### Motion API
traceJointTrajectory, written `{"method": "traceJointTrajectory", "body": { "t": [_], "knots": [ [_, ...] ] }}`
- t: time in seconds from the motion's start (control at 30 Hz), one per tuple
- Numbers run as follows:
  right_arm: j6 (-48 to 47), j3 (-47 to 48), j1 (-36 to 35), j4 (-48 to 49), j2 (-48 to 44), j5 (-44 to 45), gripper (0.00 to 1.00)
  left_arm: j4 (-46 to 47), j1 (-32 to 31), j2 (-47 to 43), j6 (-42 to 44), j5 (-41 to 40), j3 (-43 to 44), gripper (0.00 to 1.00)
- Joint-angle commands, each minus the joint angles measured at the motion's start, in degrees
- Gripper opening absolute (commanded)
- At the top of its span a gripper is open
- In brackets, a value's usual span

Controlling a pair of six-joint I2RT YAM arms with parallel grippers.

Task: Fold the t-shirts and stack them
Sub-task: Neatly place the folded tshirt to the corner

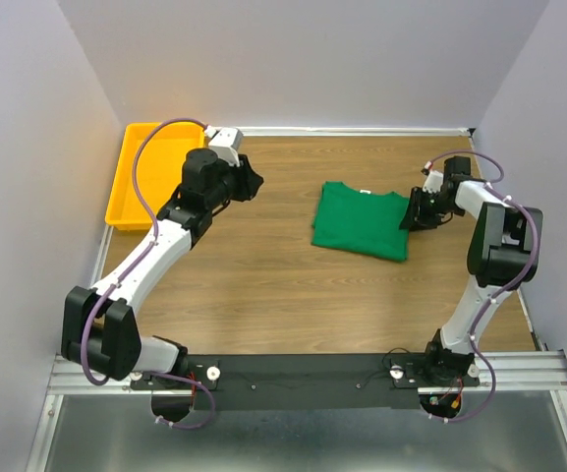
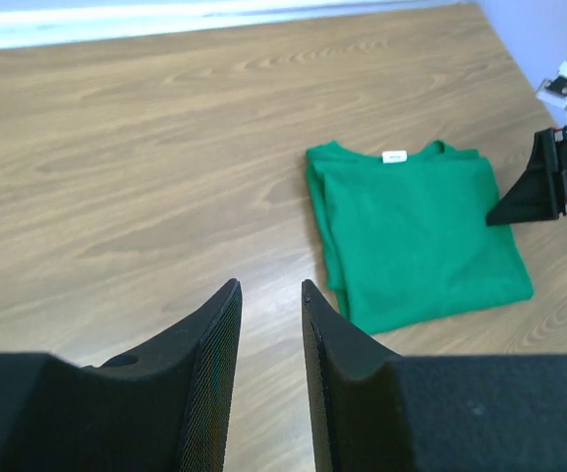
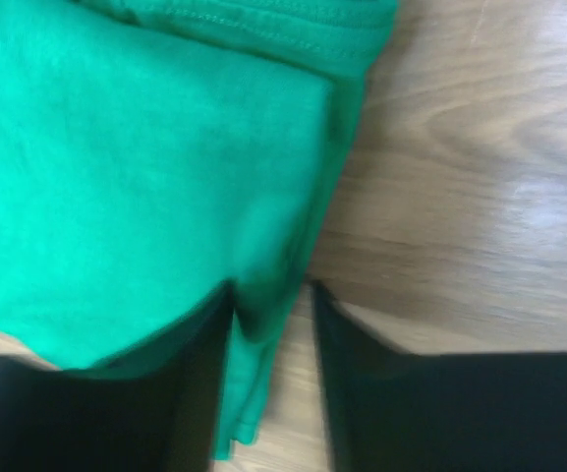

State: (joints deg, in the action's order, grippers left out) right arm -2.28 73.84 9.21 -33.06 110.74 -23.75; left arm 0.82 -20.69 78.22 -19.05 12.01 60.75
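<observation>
One green t-shirt (image 1: 360, 222) lies folded into a rough rectangle on the wooden desk (image 1: 263, 270). It sits right of the middle, its collar toward the far side, with a small white label (image 2: 394, 156) showing. The right claw (image 3: 271, 290) sits low at the shirt's right edge. Its fingers stand apart with the folded edge of the cloth lying between them, against one finger, while bare wood shows beside the other, so the cloth is not pinched. The left claw (image 2: 268, 287) hangs above the desk, well to the left of the shirt and just beside a yellow tray (image 1: 126, 197) in the far left corner. Its fingers are a narrow gap apart with nothing between them.
</observation>
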Motion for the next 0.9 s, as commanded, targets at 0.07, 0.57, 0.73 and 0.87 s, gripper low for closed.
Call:
{"method": "traceJointTrajectory", "body": {
  "t": [0.07,0.57,0.73,0.87],
  "knots": [
    [0.3,3.2,2.6,-0.2,3.5,-1.6,0.15,-2.8,0.0,-4.6,-0.3,-3.1,-4.1,0.39],
    [-9.0,39.1,10.4,0.3,23.0,21.7,0.07,-5.6,0.4,-4.2,-0.1,-3.0,-2.8,0.38],
    [-9.7,39.4,11.1,3.4,20.5,27.8,0.48,-5.2,0.4,-3.5,-0.8,-2.2,-2.6,0.38],
    [-12.7,35.5,10.4,3.6,15.8,24.0,0.59,-5.3,0.4,-3.2,-0.5,-2.4,-1.4,0.38]
  ]
}}
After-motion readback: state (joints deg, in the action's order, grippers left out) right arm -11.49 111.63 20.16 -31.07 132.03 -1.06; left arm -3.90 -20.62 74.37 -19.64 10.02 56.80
